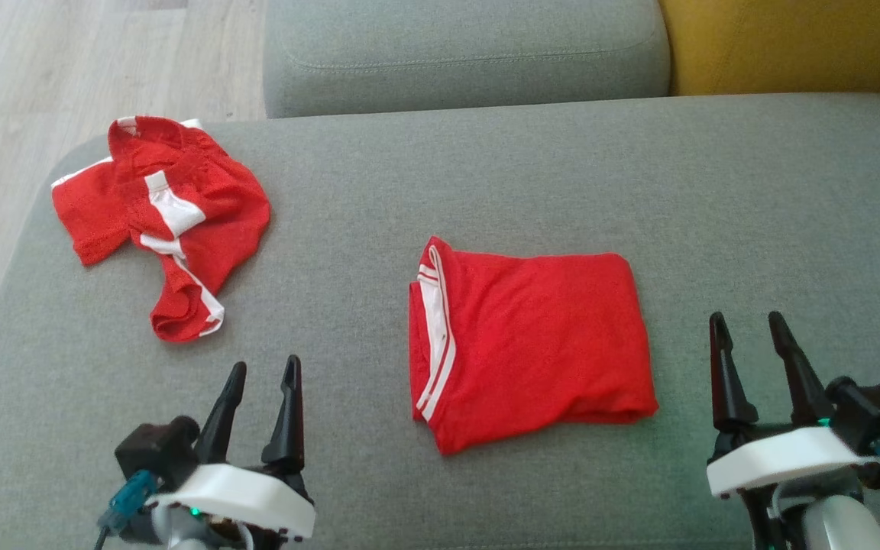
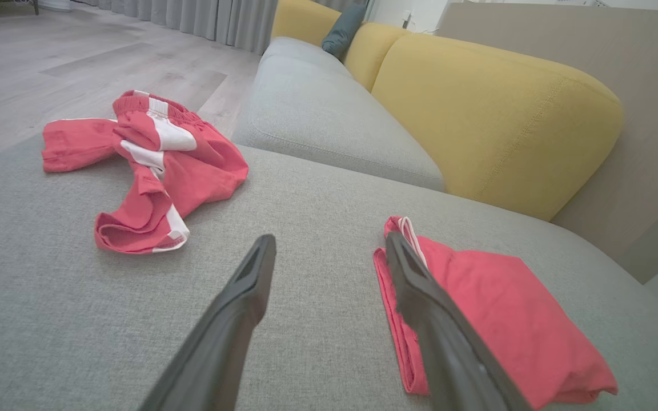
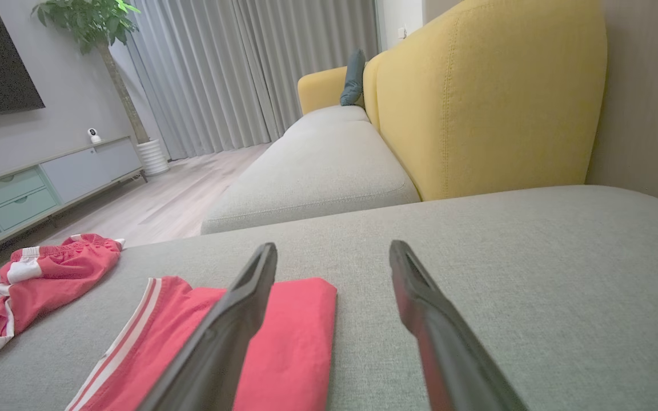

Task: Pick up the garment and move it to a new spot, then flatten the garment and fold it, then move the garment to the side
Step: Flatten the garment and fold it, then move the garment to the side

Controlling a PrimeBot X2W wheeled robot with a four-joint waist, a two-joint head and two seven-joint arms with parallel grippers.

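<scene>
A folded red garment (image 1: pixel 524 344) with white stripes along one edge lies flat on a grey sofa seat (image 1: pixel 532 168), between the two claws and slightly ahead of their fingertips; it touches neither. The left claw (image 1: pixel 265 363) is over the seat with its two dark fingers spread wide and nothing between them; the garment's striped edge is near its right side. The right claw (image 1: pixel 745 316) is likewise spread wide and empty; the garment's plain folded edge is near its left finger, with bare cushion between.

Both arms are cut off by the bottom edge of the head view. In the left wrist view that claw's right-hand finger (image 2: pixel 437 319) covers part of the striped edge. In the right wrist view the left-hand finger (image 3: pixel 226 337) crosses the garment, whose near end runs off the bottom of the view. The layers under the top fold are hidden; what sort of garment it is cannot be told.

A crumpled red garment (image 1: pixel 165 221) with white panels lies well ahead and to the left of the left claw, near the seat's corner; the right wrist view cuts it off at the left edge. A yellow backrest (image 1: pixel 784 46) stands far ahead of the right claw.
</scene>
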